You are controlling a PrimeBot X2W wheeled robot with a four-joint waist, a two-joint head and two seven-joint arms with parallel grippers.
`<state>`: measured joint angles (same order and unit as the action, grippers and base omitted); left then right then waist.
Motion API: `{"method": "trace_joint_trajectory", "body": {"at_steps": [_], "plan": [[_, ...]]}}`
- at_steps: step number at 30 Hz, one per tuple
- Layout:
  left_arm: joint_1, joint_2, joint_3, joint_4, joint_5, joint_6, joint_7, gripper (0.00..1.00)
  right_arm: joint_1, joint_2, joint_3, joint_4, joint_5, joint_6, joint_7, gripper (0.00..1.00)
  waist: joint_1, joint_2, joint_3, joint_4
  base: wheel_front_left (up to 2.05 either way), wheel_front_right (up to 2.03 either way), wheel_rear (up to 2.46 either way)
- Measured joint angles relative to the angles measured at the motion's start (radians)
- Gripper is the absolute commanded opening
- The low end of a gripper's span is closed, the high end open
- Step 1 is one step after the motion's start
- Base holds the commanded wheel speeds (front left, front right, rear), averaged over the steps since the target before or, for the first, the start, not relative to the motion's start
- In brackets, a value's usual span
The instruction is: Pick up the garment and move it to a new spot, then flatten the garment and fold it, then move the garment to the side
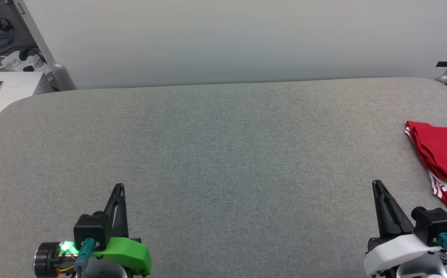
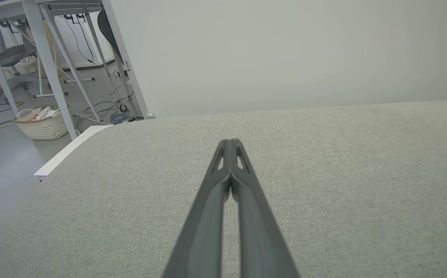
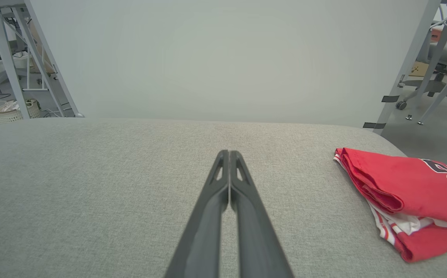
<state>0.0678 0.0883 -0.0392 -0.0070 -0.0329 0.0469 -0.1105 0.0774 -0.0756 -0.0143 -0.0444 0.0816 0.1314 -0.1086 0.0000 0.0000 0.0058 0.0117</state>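
Surface: grey fabric tabletop, pale wall behind.
Room: woven basket on the floor, far left of the left gripper.
Garment: red jersey, folded, striped trim showing, right of the right gripper, apart.
Grippers: both pinched closed, empty.

The garment lay on the table at its right edge, well apart from the middle. The left gripper sat over the near left part of the table and the right gripper over the near right. The garment was beyond the right gripper and to its right, not touching it. A panel stood behind the table's far edge. Off the table's left side, a basket rested on the floor beside a leg of a frame.
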Motion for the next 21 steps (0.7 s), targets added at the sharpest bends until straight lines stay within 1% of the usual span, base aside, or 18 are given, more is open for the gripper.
{"method": "trace_joint_trajectory", "body": {"at_steps": [21], "plan": [[-0.024,-0.018,0.015,0.002,0.015,-0.022,0.050,0.00,-0.027,0.009,0.006,0.018,-0.036,0.000,0.048,0.00,0.0000,0.0000,-0.003,-0.005,0.00,0.00,0.00]]}}
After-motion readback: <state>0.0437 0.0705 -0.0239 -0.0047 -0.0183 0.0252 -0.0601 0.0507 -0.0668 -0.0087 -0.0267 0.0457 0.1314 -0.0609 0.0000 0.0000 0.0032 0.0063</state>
